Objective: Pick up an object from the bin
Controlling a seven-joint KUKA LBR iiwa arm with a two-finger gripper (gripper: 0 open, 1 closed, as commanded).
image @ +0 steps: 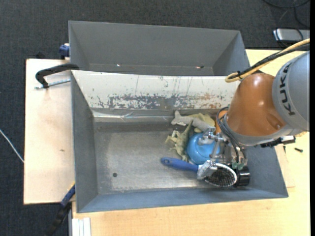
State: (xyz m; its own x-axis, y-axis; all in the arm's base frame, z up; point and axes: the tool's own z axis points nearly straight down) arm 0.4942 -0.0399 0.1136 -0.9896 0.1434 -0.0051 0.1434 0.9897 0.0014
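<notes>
you have the arm (295,97) reaching into the grey bin (147,48) from the right, with its orange cover (253,109) hanging over the right end of the bin floor. below that cover you see the hand (222,154), low near the bin's front right corner, among cables and metal parts. you cannot tell from here whether the hand is spread or pressed together, and you cannot see anything gripped in it.

the things nearest to it lie in one small cluster. a round blue ball (197,149) sits just to the left of the hand, touching it or very nearly so. a brush (219,176) lies in front of the hand. its blue handle (177,163) points left across the floor along the front of the blue ball, and its oval black bristled head rests right below the hand, close to the front wall. a small dark thing (242,177) sits just to the right of the brush head, and you cannot tell whether it belongs to the bin or to the arm. behind the blue ball, pale cream toy figures (189,122) lie in a loose heap reaching toward the back wall, one of them at the ball's left side.

everything lies in the right half of the bin.
</notes>
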